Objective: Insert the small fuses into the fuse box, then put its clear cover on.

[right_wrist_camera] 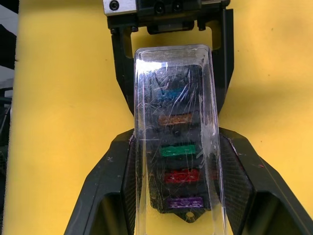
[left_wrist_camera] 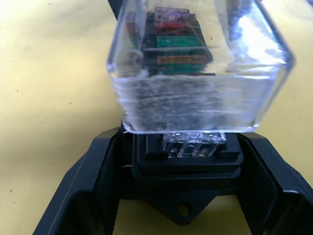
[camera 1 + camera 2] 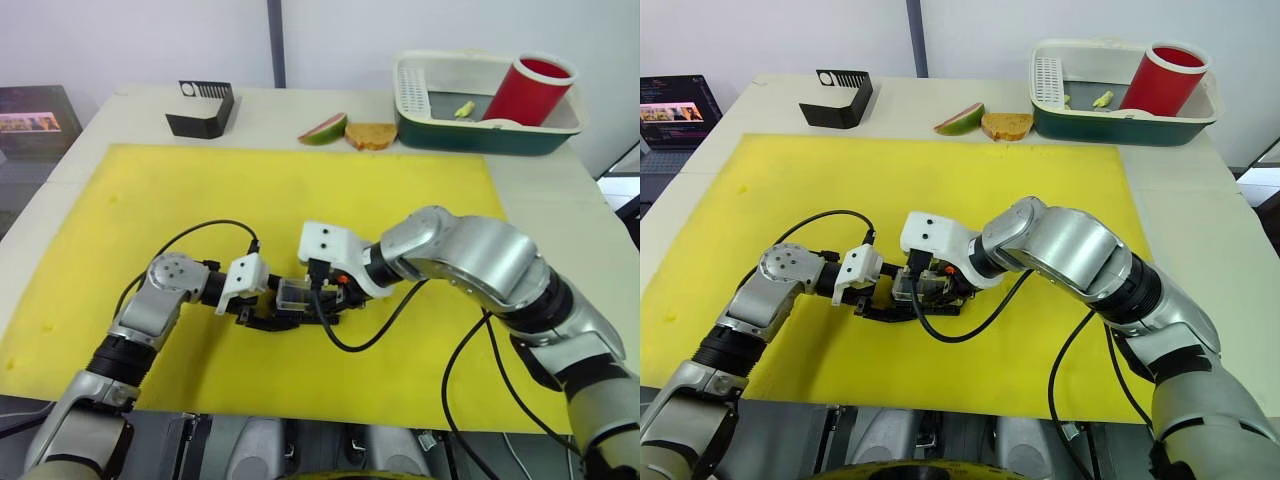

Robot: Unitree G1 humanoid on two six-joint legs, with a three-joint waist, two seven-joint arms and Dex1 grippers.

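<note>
Two pincers meet near the front middle of the yellow mat (image 3: 300,190) on the bench (image 3: 540,190). The left pincer (image 3: 262,316) comes in from the left and clamps the fuse box (image 2: 188,164) by its black base, fingers (image 2: 78,186) tight against its sides. The right pincer (image 3: 318,300) reaches in from the right and pinches the clear cover (image 1: 176,142) by its long sides, holding it over the box.

Step in hand, by my reading: fuses are in, cover is being fitted. In the left wrist view the cover sits tilted, its near edge lifted off the base, so it is not yet seated. Next move calls for squaring the cover to the box and pressing straight down while the left pincer braces the base.

Head views give the layout but not the fuses. The right wrist view, through the cover, shows five small fuses (image 1: 178,151) in a row: blue, amber, green, red, purple; a grey one I cannot make out. The left wrist view alone shows the gap under the cover.
</note>
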